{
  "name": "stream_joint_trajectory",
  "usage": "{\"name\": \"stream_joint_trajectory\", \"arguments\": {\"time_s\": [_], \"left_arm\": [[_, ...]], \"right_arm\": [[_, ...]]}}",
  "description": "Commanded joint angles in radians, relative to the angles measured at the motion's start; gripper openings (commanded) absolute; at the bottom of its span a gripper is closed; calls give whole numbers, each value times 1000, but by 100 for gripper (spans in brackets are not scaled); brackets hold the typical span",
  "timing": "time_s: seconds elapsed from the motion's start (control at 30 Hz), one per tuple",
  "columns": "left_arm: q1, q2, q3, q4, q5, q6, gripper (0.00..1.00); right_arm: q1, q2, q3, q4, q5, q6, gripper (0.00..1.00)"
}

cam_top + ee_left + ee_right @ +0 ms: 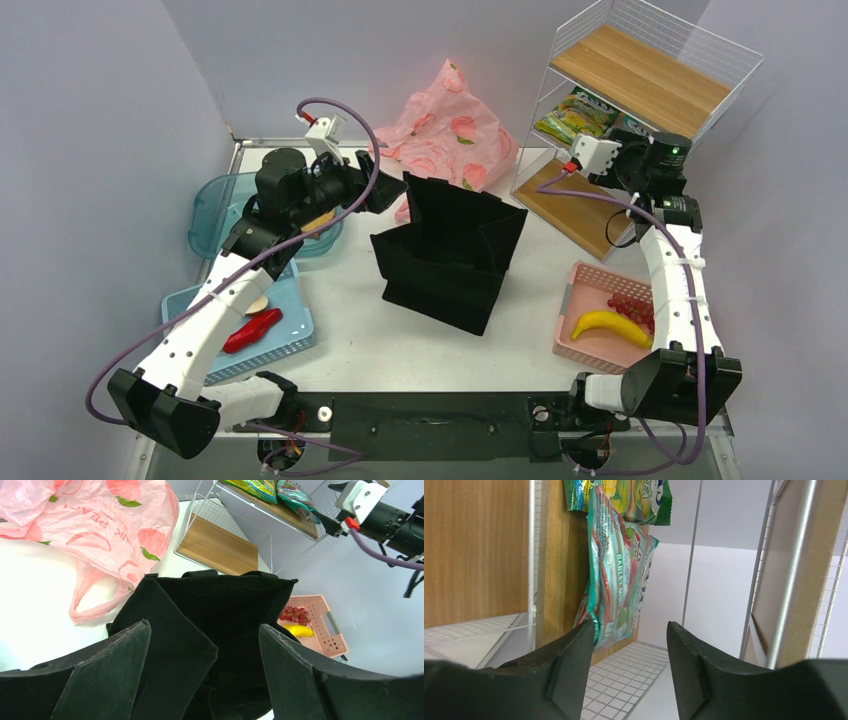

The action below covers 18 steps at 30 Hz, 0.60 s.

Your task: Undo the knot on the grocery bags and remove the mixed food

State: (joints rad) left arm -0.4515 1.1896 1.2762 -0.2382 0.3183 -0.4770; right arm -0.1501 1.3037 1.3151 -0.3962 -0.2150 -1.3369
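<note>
Top external view.

A: What fills centre frame?

B: A stiff black fabric tote (pixel 450 255), angular, flaps standing, mouth open. Behind it at upper centre slumps the grocery bag (pixel 450 130), made of thin, crinkly pink plastic with peach prints. The left wrist view shows one handle (pixel 80 587) lying as a loose loop on the white table, just beside the tote.

A: And the arms?

B: The left gripper (pixel 385 190) hovers at the tote's upper-left rim, jaws spread wide and holding nothing. At upper right, the right gripper (pixel 629 630) reaches into a white wire rack (pixel 650 90) with wooden shelves. Its fingers are parted and empty. A glossy teal foil snack packet (pixel 616 570) hangs just beside the finger at frame left, and whether they touch cannot be told.

A: Other food?

B: A smooth yellow banana (pixel 608 325) and a red grape cluster (pixel 632 308) lie in a perforated pink basket (pixel 600 270) at lower right. A red chilli (pixel 252 330) lies in a blue basket (pixel 292 315) at lower left.

A: Room to move?

B: Bare tabletop (pixel 350 340) lies between the tote and the lower frame edge. The rack's bottom shelf sits near the tote's right corner.
</note>
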Motion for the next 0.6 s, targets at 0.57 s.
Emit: {"name": "stream_joint_trajectory", "arguments": {"time_s": [0.57], "left_arm": [[14, -25, 32, -8, 61, 84, 78]], "right_arm": [[-8, -19, 145, -398, -199, 12, 61]]}}
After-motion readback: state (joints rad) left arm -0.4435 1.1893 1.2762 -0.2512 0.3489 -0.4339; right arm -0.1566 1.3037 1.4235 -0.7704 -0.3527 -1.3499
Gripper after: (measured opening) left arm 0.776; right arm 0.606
